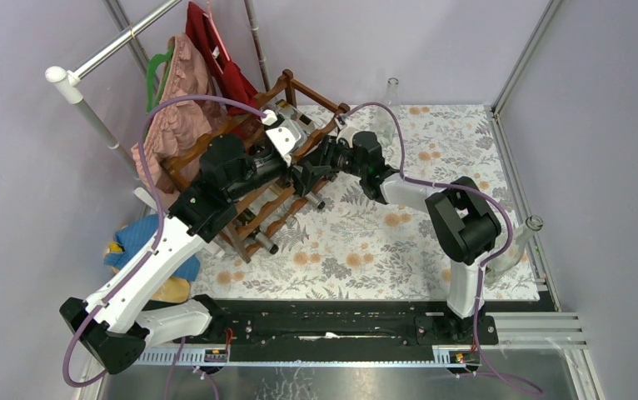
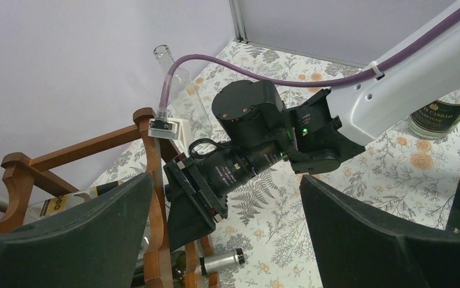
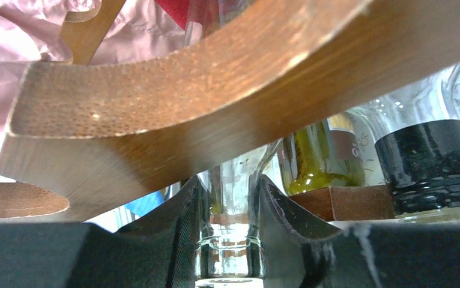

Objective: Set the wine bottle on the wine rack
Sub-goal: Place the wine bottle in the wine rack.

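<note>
Fingers of the right arm (image 3: pixel 176 240) clenched on the neck of a clear bottle (image 3: pixel 229 204), just below a scalloped rail of the rack (image 3: pixel 185 102) — the glass runs away from the wrist camera into the woodwork. Beside it, a green bottle (image 3: pixel 317 162) and a dark-labelled bottle (image 3: pixel 432 162) lie on a lower rail of the same rack. Seen from above, this grip sits at the rack's open front, where capped ends of stored bottles poke out towards the flowered tabletop (image 1: pixel 399 242).

The left fingers (image 2: pixel 71 240) are fully released and hold nothing. They hover over the top of the rack, looking down on the other arm's work. Two more bottles stand apart from the action: a far bottle (image 1: pixel 391 92) at the back of the tabletop and an edge bottle (image 1: pixel 522 242) near its right side.

The job looks well advanced. The clear bottle is off the tabletop, laid over and fed into a tier with its neck outward. Whether its body already rests in a cradle cannot be told — the rail hides it. What appears left is to settle the bottle on the rails, let go of the neck and draw the right arm back clear of the rack.
</note>
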{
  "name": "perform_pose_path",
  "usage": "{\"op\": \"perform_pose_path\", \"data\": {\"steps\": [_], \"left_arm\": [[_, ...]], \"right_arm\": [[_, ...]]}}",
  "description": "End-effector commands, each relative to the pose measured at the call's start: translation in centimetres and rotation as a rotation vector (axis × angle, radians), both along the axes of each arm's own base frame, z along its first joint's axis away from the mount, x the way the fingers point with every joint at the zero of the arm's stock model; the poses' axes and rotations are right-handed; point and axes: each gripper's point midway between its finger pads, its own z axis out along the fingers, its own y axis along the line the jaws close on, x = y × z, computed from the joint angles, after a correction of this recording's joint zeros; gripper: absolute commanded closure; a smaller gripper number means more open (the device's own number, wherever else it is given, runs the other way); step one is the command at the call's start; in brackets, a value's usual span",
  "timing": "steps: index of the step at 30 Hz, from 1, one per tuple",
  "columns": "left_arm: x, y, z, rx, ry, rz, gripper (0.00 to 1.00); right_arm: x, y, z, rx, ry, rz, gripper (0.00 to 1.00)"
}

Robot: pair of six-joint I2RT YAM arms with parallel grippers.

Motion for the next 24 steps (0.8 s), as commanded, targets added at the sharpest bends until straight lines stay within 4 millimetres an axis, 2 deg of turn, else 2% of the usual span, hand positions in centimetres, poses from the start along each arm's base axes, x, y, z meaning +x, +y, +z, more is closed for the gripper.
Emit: {"op": "perform_pose_path", "data": {"steps": [1, 12, 24], "left_arm": [[0.5, 0.2, 1.1, -0.025, -0.046, 0.015, 0.01], [0.4, 0.3, 1.1, -0.029, -0.048, 0.015, 0.01], [0.6, 0.1, 0.9, -0.023, -0.042, 0.012, 0.01]], "right_arm": [[0.1, 0.8, 3.8, -0.031, -0.18, 0.011, 0.92], [-0.3, 1.0, 2.6, -0.161, -0.341, 0.051, 0.89], [0.7, 0.6, 1.8, -0.292, -0.502, 0.036, 0.89]]}}
